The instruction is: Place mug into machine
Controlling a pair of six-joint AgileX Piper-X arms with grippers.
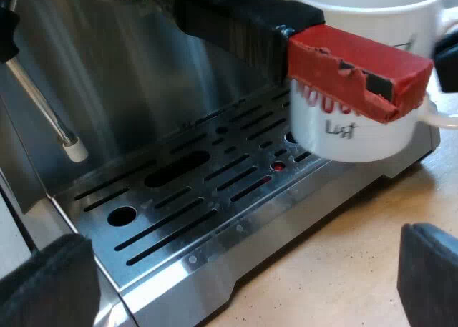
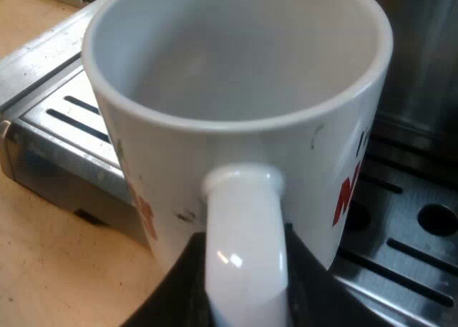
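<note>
A white mug (image 1: 343,130) with red lettering stands upright over the edge of the machine's slotted drip tray (image 1: 179,198), behind the red end of the holder's dark handle (image 1: 358,69). Whether it rests on the tray I cannot tell. My right gripper (image 2: 247,295) is shut on the mug's handle (image 2: 243,234), one black finger on each side of it. The mug (image 2: 236,76) is empty inside. My left gripper (image 1: 236,284) is open over the tray's front lip and the wooden table, well short of the mug, with nothing between its fingers.
The holder is locked into the espresso machine, and its handle juts out above the tray. A thin steam wand (image 1: 46,112) with a white tip hangs over the tray's left end. The steel back wall (image 1: 129,62) rises behind. Wooden tabletop (image 1: 336,270) lies before the machine.
</note>
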